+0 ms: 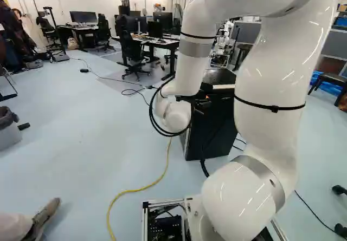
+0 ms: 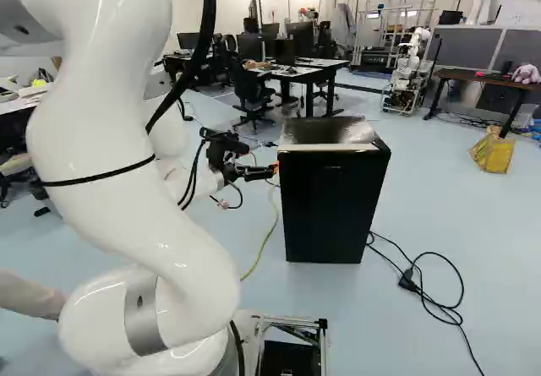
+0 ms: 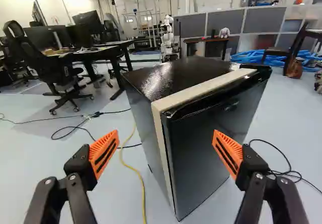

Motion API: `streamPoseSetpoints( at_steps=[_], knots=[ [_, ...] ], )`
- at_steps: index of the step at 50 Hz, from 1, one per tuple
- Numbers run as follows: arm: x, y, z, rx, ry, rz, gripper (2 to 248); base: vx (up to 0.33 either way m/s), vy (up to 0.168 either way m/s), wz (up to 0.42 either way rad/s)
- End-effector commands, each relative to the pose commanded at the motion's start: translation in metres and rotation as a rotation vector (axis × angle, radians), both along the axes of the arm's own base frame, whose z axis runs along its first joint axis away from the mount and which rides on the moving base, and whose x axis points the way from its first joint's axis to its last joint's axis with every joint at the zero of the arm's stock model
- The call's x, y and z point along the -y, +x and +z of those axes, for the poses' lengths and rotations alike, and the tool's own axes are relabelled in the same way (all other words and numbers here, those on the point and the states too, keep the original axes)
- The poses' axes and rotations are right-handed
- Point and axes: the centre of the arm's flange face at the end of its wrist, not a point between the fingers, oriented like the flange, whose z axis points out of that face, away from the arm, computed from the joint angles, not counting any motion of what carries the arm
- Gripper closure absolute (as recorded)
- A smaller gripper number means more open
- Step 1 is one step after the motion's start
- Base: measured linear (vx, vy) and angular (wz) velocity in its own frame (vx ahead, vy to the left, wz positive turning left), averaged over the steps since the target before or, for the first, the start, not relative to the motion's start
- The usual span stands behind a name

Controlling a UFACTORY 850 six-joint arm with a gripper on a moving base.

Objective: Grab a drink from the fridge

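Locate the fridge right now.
Fridge is mid-frame in the right base view, just right of the pincer, with the yellow cable off its left side. In the wrist view, it stands ahead of the open pincer.

Camera placement.
Base views: from behind the arm [image 1: 271, 84], left and right, facing ahead and down. Wrist view: closer to the fridge [image 3: 211, 138], shared by both base views.
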Motion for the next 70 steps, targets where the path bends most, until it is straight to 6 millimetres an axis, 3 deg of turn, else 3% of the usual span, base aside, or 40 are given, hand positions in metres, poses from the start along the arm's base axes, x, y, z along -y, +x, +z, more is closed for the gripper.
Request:
streamPoseSetpoints(
  at_steps=[50, 70],
  knots=[
    [-0.028, 0.046, -0.063, -0.078, -0.04, -0.048, 3, 0.0, 0.0, 0.0],
    [-0.03, 0.066, -0.069, -0.061, -0.03, -0.108, 3, 0.0, 0.0, 0.0]
  ],
)
